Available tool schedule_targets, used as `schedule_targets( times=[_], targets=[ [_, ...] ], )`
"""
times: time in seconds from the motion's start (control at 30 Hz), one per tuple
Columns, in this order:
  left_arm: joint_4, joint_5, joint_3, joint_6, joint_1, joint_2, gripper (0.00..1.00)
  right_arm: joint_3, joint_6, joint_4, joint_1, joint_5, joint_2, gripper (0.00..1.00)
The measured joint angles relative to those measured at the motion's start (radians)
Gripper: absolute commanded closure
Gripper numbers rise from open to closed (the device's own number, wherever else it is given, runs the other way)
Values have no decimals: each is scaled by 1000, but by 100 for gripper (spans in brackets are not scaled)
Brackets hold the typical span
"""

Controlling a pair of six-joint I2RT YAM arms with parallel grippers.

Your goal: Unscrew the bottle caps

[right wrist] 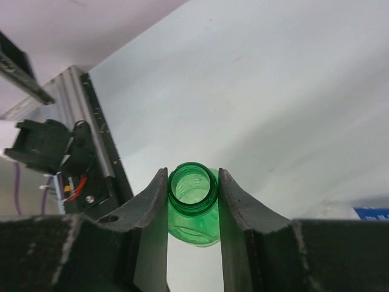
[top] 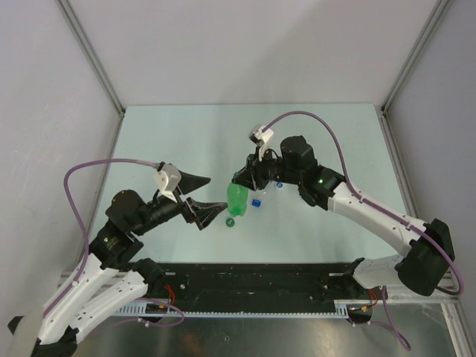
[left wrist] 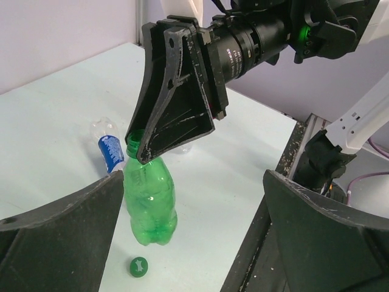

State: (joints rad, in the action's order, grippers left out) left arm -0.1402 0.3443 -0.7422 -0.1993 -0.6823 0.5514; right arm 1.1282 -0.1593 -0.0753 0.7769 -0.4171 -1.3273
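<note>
My right gripper (top: 239,181) is shut on the open neck of the green bottle (top: 236,199), holding it upright and slightly off the table; the neck shows between its fingers in the right wrist view (right wrist: 192,186). The bottle (left wrist: 149,201) has no cap on. The green cap (left wrist: 139,266) lies on the table just in front of it, also in the top view (top: 230,222). My left gripper (top: 209,208) is open and empty, just left of the bottle. A blue cap (top: 256,201) lies right of the bottle. A clear bottle with a blue label (left wrist: 109,149) lies behind the green one.
The black rail (top: 260,279) runs along the near table edge. Grey walls enclose the pale table (top: 186,141) on three sides. No white cap shows.
</note>
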Motion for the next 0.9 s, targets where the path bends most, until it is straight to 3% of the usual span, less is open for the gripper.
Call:
schedule_targets(
  times=[0.37,0.9],
  targets=[
    [-30,-18,0,17,0,-2,0,0,48,71,51,188,-29,100],
    [-74,-55,0,46,0,-3,1,-47,38,300,76,238,-144,100]
  ],
)
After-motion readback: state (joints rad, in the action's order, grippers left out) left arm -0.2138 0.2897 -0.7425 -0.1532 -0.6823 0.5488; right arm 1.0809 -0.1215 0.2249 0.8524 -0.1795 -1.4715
